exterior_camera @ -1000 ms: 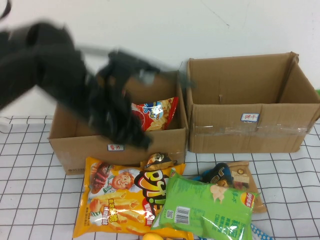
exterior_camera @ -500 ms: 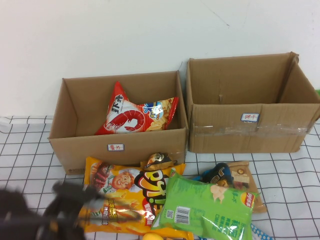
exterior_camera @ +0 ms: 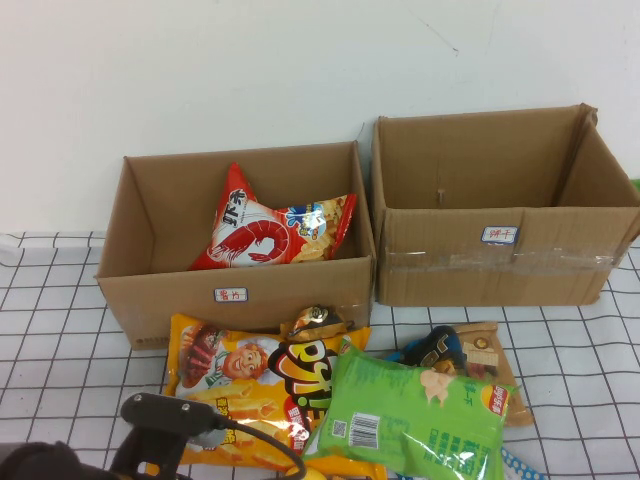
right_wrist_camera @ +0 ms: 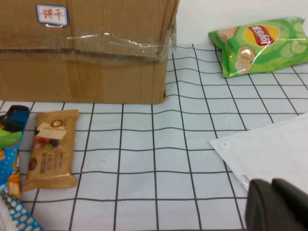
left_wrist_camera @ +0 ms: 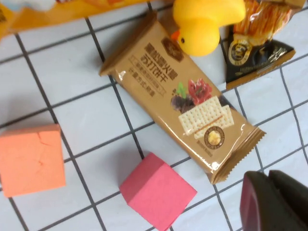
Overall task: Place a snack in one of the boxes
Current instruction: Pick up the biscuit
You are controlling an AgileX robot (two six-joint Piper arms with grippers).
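boxes (exterior_camera: 240,280) – matt brown cardboard | shrimp chip bag (exterior_camera: 270,232) – glossy foil | right box (right_wrist_camera: 82,53) – shiny clear tape | cracker packet (left_wrist_camera: 183,96) – smooth glossy brown wrapper | duck (left_wrist_camera: 204,24) – smooth yellow plastic

A red shrimp-print snack bag (exterior_camera: 268,232) is propped upright, tilted, inside the left cardboard box (exterior_camera: 150,300). The right cardboard box (exterior_camera: 500,270) is seen open-topped beside it.

shrimp bag (exterior_camera: 262,233) in left box (exterior_camera: 150,290), right box (exterior_camera: 500,275) beside it
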